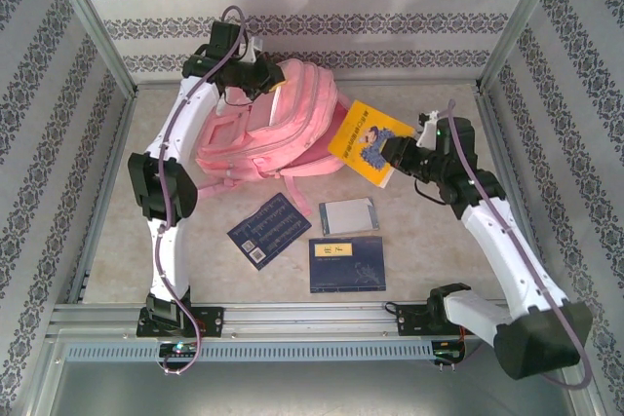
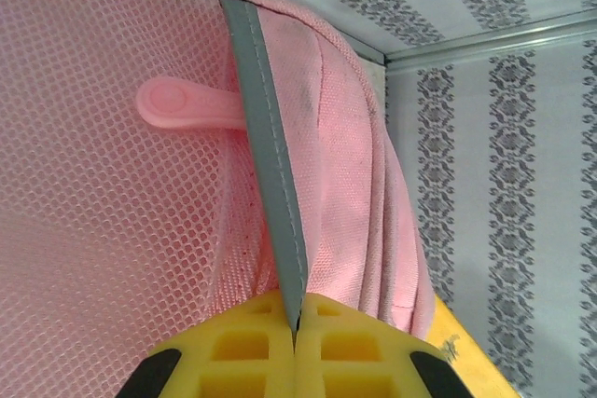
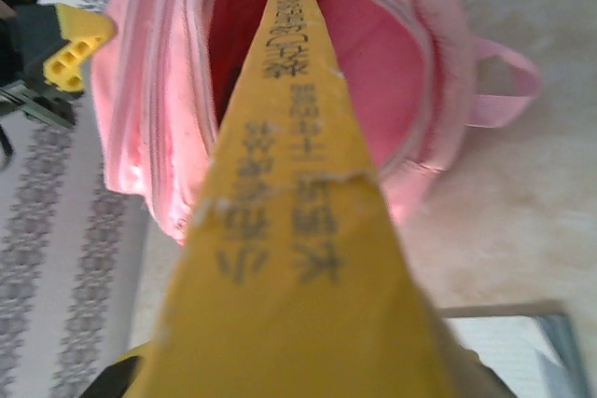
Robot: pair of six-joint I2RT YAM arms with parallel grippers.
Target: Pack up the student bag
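Because the coming move turns on how one book lines up with one opening, start with the student bag [image 1: 278, 133]. This large pink backpack lies on its side at the far middle of the table.

In the overhead view, the left gripper [image 1: 252, 73] sits at the bag's 12 o'clock edge. Its wrist camera shows the yellow fingers [image 2: 242, 351] pressed together on a grey trim strip [image 2: 270, 165] of the bag, beside a pink zip pull [image 2: 182, 104]. This pinch seems to be what props the bag's mouth open.

The right gripper [image 1: 402, 155] is clamped on a yellow book [image 1: 363, 135], which it holds just off the bag's 3 o'clock side. Measured from that gripper, the bag lies toward 9 to 10 o'clock, and the book's free corner is already next to the pink fabric.

In the right wrist view the book's spine runs from 6 o'clock straight up to 12 o'clock. Its far tip points into the bag's open mouth [image 3: 382, 53], where the red lining shows. The book's long axis therefore looks aimed down the opening. You cannot tell whether the tip has crossed the rim yet.

The right arm is the one placed to push the book in, and the left arm has only to hold the rim. My guess is that the book's flat cover could catch on the zip edge.

Toward 6 o'clock from the bag, a dark blue book [image 1: 268, 231], a grey book [image 1: 348, 214] and a blue book [image 1: 346, 263] lie flat on the table.
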